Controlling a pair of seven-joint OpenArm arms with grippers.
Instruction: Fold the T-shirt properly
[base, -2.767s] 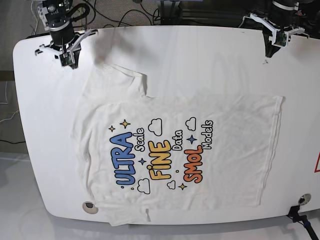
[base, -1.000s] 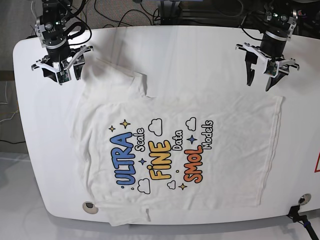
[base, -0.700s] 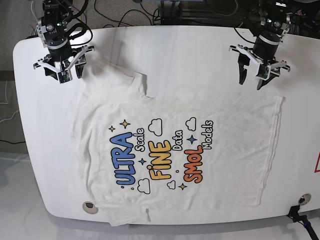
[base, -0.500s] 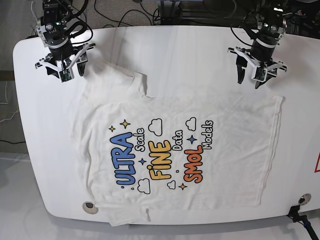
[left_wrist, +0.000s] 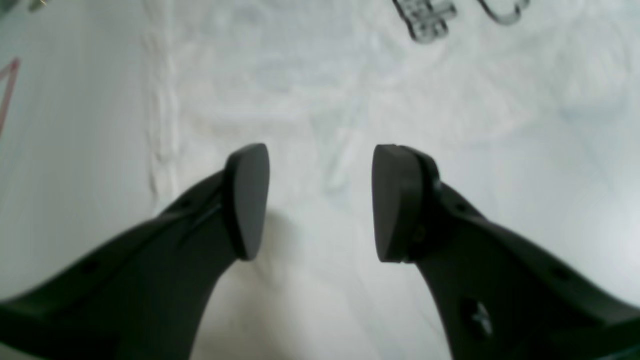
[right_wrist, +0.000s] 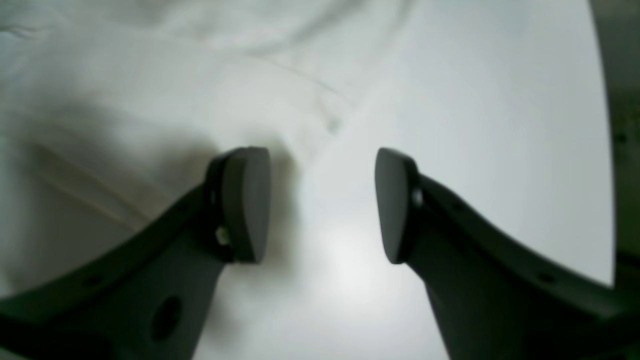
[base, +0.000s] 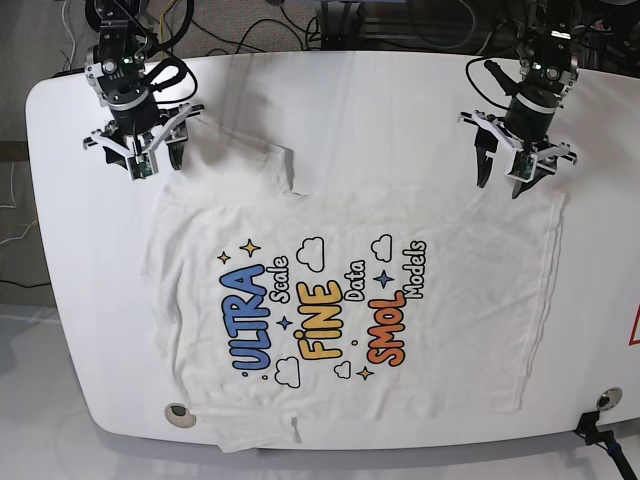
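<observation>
The T-shirt (base: 350, 290) is showing plain white cloth, with a print of blue "ULTRA", yellow "FINE" and orange "SMOL" bubble letters, smaller black script words between them, white clouds outlined in black, and yellow and blue sparkle stars. The table (base: 350, 100) under it is looking white too. The left gripper (left_wrist: 320, 200) and right gripper (right_wrist: 322, 200) are showing black fingers with matte black pads. A small angled red line (base: 633, 330) is marking the tabletop on the right.
</observation>
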